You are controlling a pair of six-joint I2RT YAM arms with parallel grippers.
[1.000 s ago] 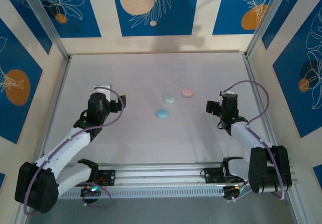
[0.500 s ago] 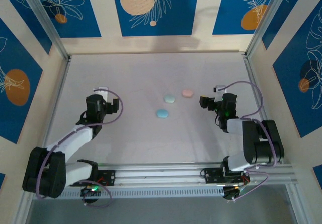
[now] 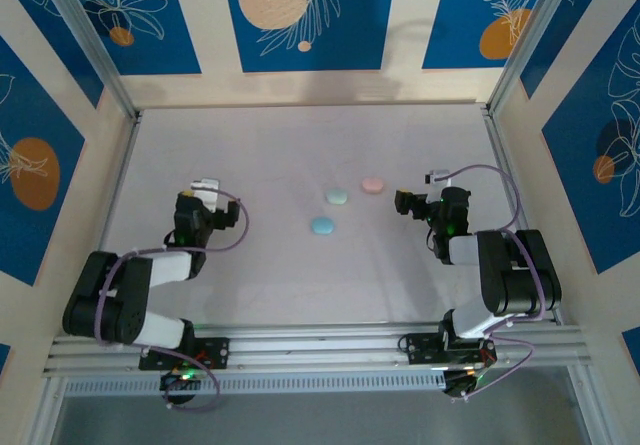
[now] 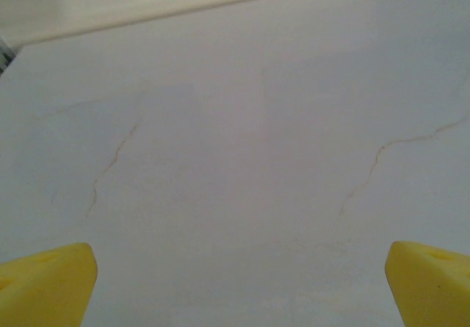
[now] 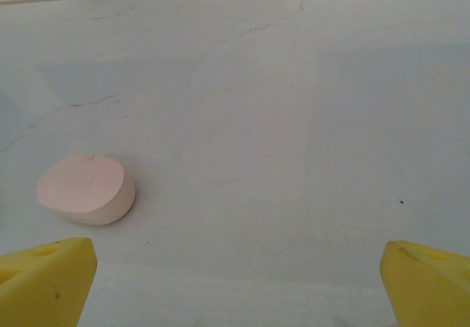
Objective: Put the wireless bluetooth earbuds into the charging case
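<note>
Blue wall panels (image 3: 340,45) printed with pale leaves and orange discs enclose the pale lilac table (image 3: 280,285) in the top view. We count three closed, pebble-shaped charging cases near its middle: a pink case (image 3: 372,184), a mint case (image 3: 336,196) just left of it, and a pale blue case (image 3: 321,226) nearer the arms. Each lies flat, with its long axis roughly side to side. The left arm (image 3: 165,263) and right arm (image 3: 510,280) are folded low. The right jaws face the pink case from its right, apart from it.

From the left wrist we see two yellow fingertips (image 4: 44,283) at the bottom corners. The left jaws stand wide open and empty over cracked table.

From the right wrist, the right jaws gape equally wide and empty. The pink case (image 5: 86,189) lies flat ahead on the left, with its long axis crosswise.
</note>
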